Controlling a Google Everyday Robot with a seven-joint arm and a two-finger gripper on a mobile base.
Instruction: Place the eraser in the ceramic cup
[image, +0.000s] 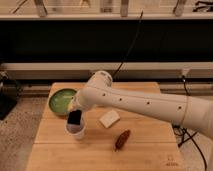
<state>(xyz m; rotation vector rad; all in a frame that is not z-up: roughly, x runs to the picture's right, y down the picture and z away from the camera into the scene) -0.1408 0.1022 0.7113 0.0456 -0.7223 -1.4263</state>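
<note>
The small white ceramic cup (76, 132) stands on the wooden table (150, 155), just below and right of the green bowl. The black eraser (75, 118) is upright at the cup's mouth, its lower end at or just inside the rim. My gripper (75, 113) sits at the end of the white arm directly above the cup, shut on the eraser. The arm hides most of the gripper.
A wide green bowl (61, 100) sits at the back left of the table. A pale cream flat block (109, 118) lies right of the cup. A reddish-brown elongated object (122, 139) lies in front of it. The white arm crosses from the right.
</note>
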